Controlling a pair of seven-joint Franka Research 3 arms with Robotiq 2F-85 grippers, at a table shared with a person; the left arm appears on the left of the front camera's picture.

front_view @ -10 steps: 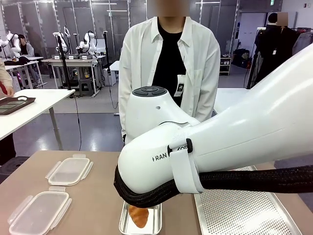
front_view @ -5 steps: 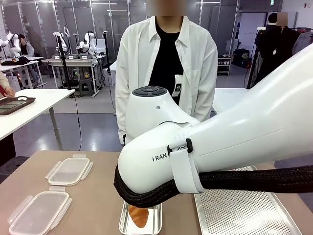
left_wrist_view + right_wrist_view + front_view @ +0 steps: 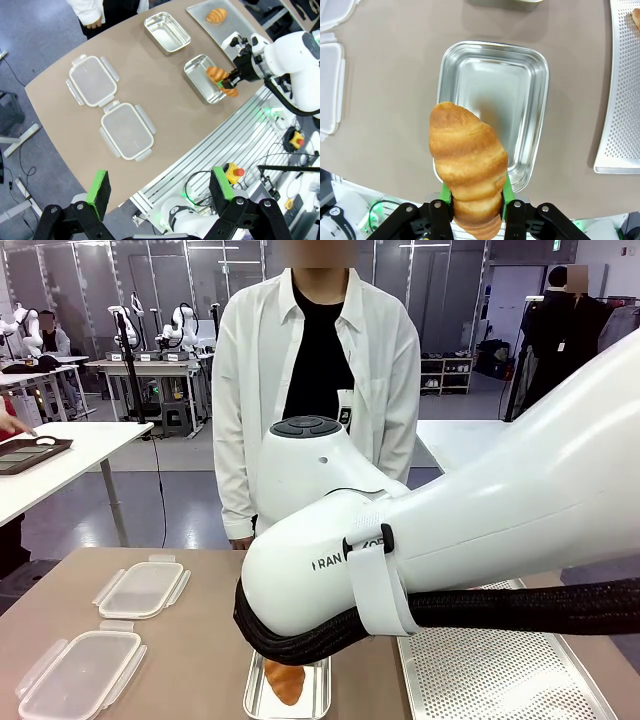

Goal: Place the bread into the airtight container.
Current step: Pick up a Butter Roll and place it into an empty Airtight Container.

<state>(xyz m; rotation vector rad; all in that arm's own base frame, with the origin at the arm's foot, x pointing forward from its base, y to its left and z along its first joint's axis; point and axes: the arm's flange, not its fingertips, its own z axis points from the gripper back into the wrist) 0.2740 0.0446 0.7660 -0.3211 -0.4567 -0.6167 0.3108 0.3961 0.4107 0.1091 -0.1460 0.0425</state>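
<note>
Pinching the bread (image 3: 467, 160) by one end with the right jaws, pressed against it from both sides. Hanging tilted over the near rim of a steel tin (image 3: 520, 100), shadow cast on the bare bottom. Spread wide and holding nothing at the left jaws, high above the table (image 3: 165, 100). Farther out: a second tin (image 3: 167, 32), two clear lids (image 3: 92, 87) lying side by side, one more roll (image 3: 216, 15) on a perforated tray (image 3: 500, 670). Standing at the far edge, a person (image 3: 315, 390) in a white shirt.
</note>
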